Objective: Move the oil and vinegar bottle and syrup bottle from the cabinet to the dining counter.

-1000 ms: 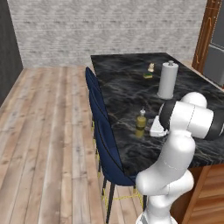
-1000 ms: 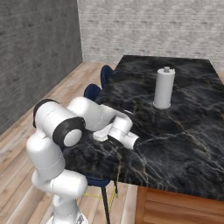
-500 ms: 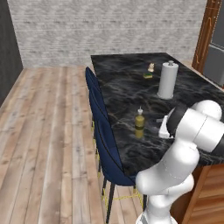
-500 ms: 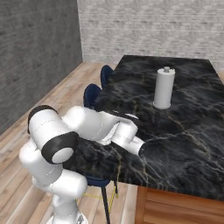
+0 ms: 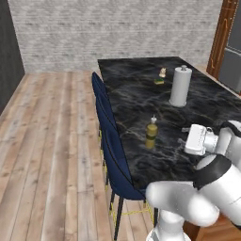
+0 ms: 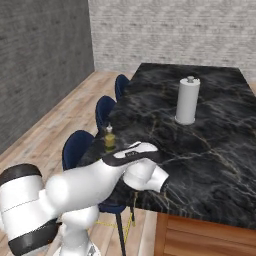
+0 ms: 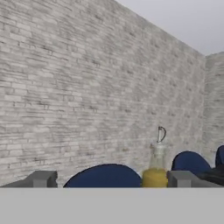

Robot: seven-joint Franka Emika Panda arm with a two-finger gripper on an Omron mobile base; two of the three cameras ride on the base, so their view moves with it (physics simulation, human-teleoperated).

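So the oil and vinegar bottle point(image 5: 151, 132) is standing upright on the dining counter point(image 5: 141, 94), close to the edge where the blue stools point(image 5: 115, 155) line up. The gripper point(image 7: 111, 179) is spread wide with nothing between the fingers point(image 7: 41, 178). In the hand view the bottle point(image 7: 155, 171) sits beyond the tips, off to the right and partly hidden behind the right-hand finger, not in the middle of the gap and not touched. From the left base view the hand is on the counter side of the bottle, a little apart from it. A white paper-towel roll point(image 5: 180, 86) stands further along the marble, well away, with a small yellow item point(image 5: 160, 81) near it.
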